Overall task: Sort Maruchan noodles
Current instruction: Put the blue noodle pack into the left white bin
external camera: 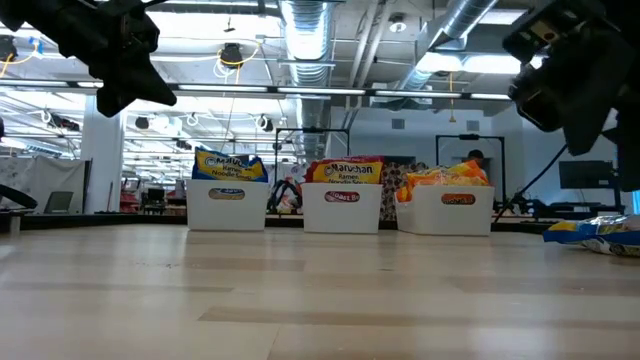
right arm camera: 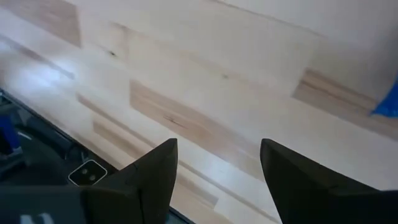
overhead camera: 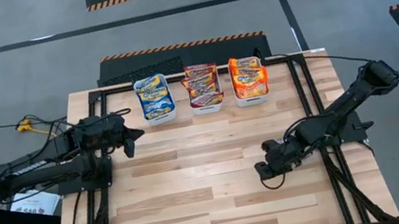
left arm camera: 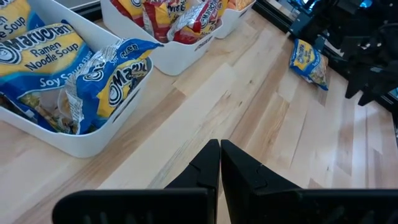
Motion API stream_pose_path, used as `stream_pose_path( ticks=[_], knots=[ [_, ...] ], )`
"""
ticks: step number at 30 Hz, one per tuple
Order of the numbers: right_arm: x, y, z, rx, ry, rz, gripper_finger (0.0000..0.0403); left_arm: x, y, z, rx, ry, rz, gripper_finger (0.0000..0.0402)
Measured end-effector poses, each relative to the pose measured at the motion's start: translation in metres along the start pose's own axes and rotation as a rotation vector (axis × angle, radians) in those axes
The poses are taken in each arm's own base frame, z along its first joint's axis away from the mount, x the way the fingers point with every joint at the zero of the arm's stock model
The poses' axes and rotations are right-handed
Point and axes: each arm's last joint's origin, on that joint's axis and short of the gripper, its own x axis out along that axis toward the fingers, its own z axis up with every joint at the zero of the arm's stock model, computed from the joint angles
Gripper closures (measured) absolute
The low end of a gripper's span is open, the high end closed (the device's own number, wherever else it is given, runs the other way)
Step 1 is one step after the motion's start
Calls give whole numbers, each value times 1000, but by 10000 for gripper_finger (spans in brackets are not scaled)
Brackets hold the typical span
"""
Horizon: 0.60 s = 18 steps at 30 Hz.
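Risk: one blue packet (left arm camera: 308, 61) sits loose at the right of the low view, tucked against the right arm's links in the left wrist view — a pick there could clip the arm or skid the glossy film off the wood.

Table (overhead camera: 200, 211): pale butcher-block planks, smooth.

Three white bins (overhead camera: 206, 104), rigid plastic, upper centre of the high view — blue, maroon, orange Maruchan noodles (overhead camera: 154, 95) heaped over the rims; crinkly stacks could spill.

Right gripper (overhead camera: 262, 170), centre-right, jaws wide, empty. Left gripper (overhead camera: 130, 146), beside the blue bin, jaws pressed together, empty.
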Motion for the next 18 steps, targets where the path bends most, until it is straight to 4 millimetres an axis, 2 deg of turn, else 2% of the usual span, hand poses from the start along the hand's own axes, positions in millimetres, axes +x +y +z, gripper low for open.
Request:
stream_pose_path(
  ticks=[8, 14, 18],
  knots=[
    [-7, 7, -3, -162, -17, -22, 148, 0, 0, 0, -50, -8, 14, 401],
    [-28, 2, -3, -369, -35, -315, 148, 0, 2, 1, -107, -37, 63, 401],
    [-25, -9, -5, -494, -12, -457, 148, 0, 2, 1, -135, -45, 74, 401]
  ],
)
